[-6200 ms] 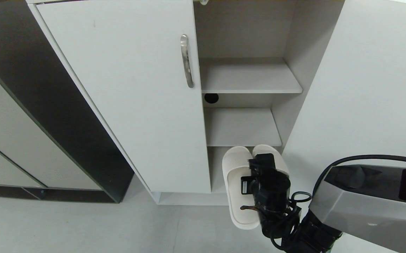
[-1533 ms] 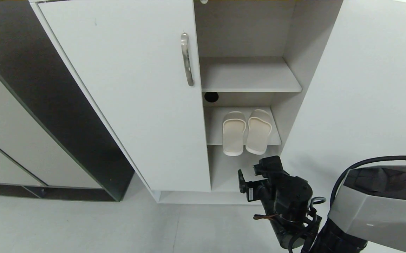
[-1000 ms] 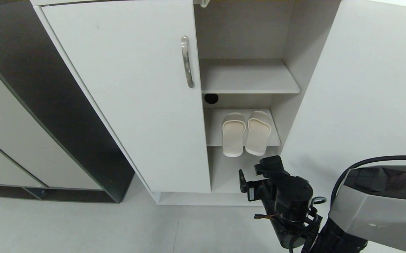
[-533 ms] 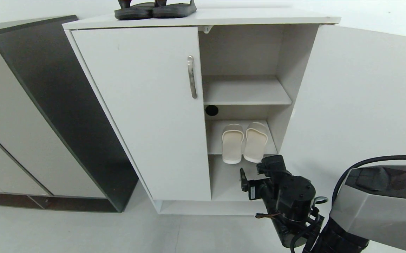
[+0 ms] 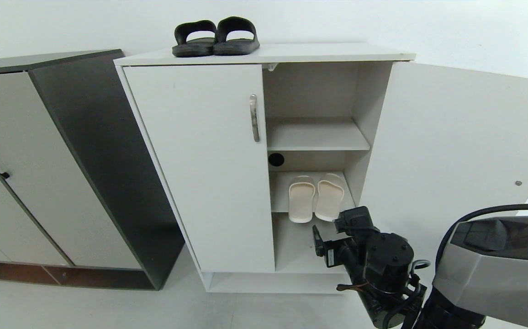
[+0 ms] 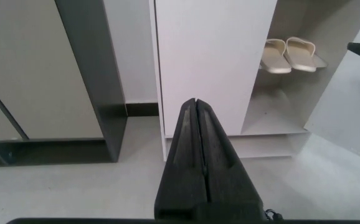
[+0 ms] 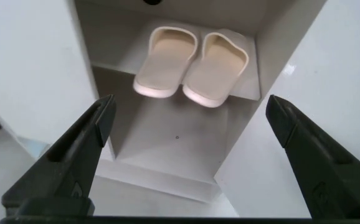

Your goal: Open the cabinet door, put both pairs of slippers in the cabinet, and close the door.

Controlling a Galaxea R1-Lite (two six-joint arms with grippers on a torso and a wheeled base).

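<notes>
Pincers came nearest. The left pincer was pressed fully closed on nothing, held low and facing the cabinet. The right pincer hung spread wide and empty just in front of the open compartment, below the middle shelf.

On that shelf lay the white slippers, side by side and touching, toes pointing into the cabinet and heels hanging slightly over the front edge, so their long axis ran front to back. The right door stood swung fully open; the left door was closed.

Farthest and highest, the black slippers sat together on the cabinet's top, near its front edge above the left door, also lying front to back; their heels seemed to face outward, though that was hard to confirm.

They looked like light, soft foam slides that would flex under a squeeze and not slip much. Pinching both inner sides together, or clamping across the straps, would probably lift the pair as one.
</notes>
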